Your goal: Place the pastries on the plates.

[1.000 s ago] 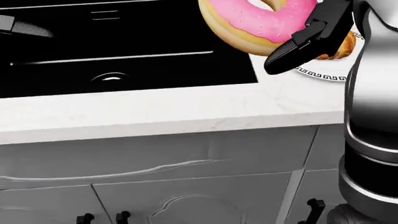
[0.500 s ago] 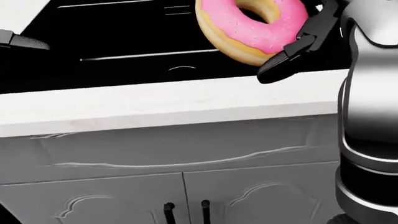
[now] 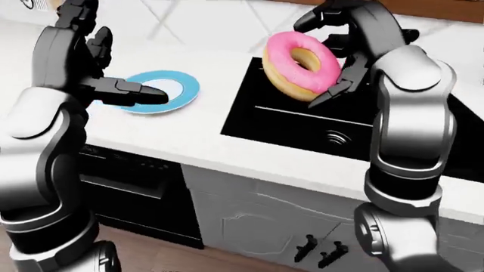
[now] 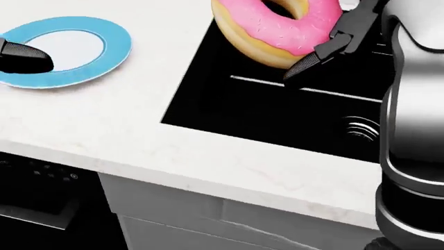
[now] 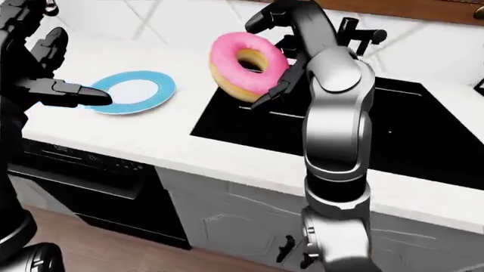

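Landmark for all positions: the black sink [image 4: 277, 112], set into the white worktop [image 4: 104, 130].

Nearest the cameras, below the sink's near edge, I see grey cabinet doors [image 3: 280, 226] with dark handles; to their left in the left-eye view sits a dark appliance front [image 3: 129, 187], its type unclear.

Above the sink's left half I carry one pink-iced doughnut [image 3: 302, 65] in my right hand [image 3: 344, 42]. Its fingers [image 4: 312, 60] are clamped on the doughnut's right flank and top, and the pastry hangs clear of the basin, touching nothing else.

Left of the sink, on the worktop, lies one plate [image 5: 147, 90], blue-rimmed with a white centre, bare of food. My left hand [image 3: 98, 85] hovers at the plate's left side; one finger stretches out over the rim and the others stand apart, gripping nothing.

Beyond the sink, a dark tap [image 5: 356, 31] rises at the far edge against a tiled wall.

Count: one doughnut, one plate, two hands, one sink. No second pastry or second plate shows in these views.

Progress, as I judge it: the doughnut is picked up and on its way but not yet placed, since the visible plate is bare. What remains is to carry it leftward from above the sink to the plate and release it. Whether other pastries already sit on other plates out of view, I cannot tell.
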